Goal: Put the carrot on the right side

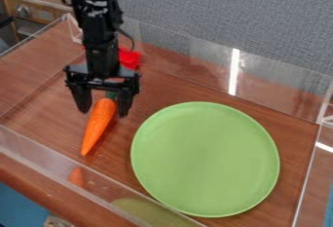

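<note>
Carrot [97, 126] lies on the wooden tabletop [46, 85], left of the green plate [205, 159], not yet moved right. Gripper [103, 100] hangs over its leafy end, jaws spread, nothing pinched. Grasping, carrying and placing all remain.

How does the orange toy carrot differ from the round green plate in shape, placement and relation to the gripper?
The orange tapered toy carrot is long and narrow; the round green plate is a wide flat disc. The carrot lies left of the plate. The open black gripper straddles the carrot's top end, while the plate lies apart from it. Both rest on the wooden tabletop.
</note>
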Available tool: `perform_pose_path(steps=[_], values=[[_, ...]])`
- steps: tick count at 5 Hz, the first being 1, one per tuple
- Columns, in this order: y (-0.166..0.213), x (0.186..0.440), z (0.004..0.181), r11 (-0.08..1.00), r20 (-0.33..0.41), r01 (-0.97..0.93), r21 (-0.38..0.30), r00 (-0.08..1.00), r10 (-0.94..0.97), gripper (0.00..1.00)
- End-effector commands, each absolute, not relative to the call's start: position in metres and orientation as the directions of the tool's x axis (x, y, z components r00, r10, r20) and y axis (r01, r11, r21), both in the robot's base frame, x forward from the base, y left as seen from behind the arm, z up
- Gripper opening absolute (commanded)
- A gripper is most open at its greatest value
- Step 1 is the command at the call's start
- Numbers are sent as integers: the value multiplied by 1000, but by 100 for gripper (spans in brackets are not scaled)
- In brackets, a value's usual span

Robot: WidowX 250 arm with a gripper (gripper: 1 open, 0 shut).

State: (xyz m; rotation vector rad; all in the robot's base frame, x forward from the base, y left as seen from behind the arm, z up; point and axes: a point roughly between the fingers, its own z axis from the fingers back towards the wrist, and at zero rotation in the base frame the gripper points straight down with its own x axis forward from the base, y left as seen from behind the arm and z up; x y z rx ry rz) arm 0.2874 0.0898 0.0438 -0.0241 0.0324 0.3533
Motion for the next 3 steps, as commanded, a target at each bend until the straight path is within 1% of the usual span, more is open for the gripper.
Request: perform_pose_path(steps=[1,2,3], values=[[98,299,59,924,18,-383,-11,923,384,100],[99,300,52,911,3,-413,-4,911,413,100],[101,299,53,949,-6,-317,-2,949,317,100]])
